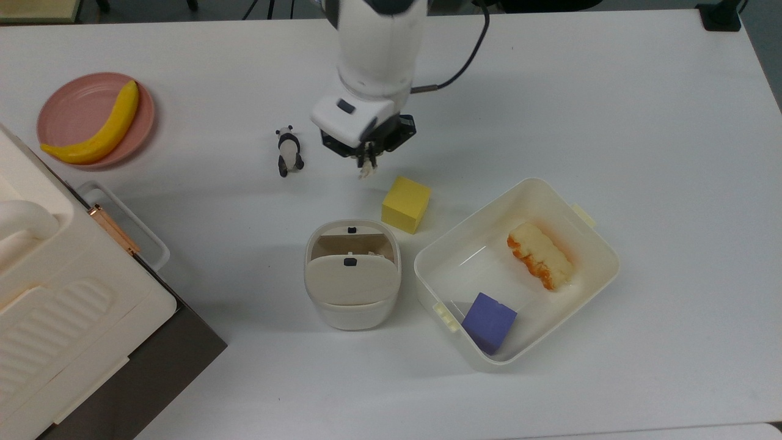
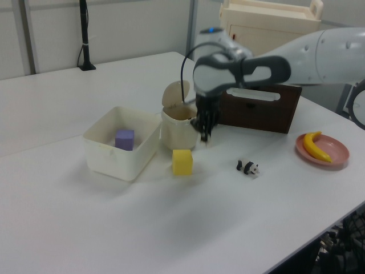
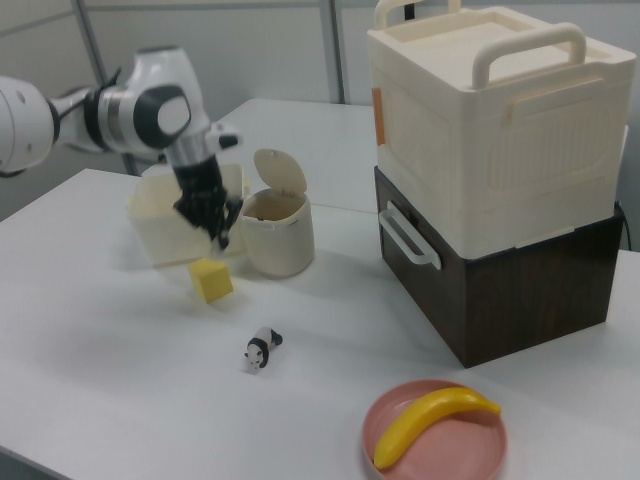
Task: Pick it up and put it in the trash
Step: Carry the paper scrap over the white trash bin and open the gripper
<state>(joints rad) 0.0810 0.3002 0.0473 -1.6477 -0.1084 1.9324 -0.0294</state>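
Hovering above the table, the tool (image 1: 367, 160) pinches the paper wad (image 1: 366, 170) near the unlabelled trash bin (image 1: 352, 299).

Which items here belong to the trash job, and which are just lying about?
Job: gripper shut on paper wad; trash bin, lid open.

Lying about: yellow cube, panda figurine, banana on pink plate, white tub holding purple cube and bread.

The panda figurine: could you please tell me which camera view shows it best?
The top view: the panda lies unobstructed on bare table, its black-and-white markings plain, at the top view's left of the gripper. The right view also shows it clear, but at an angle. In the left view it is smaller, with less detail.
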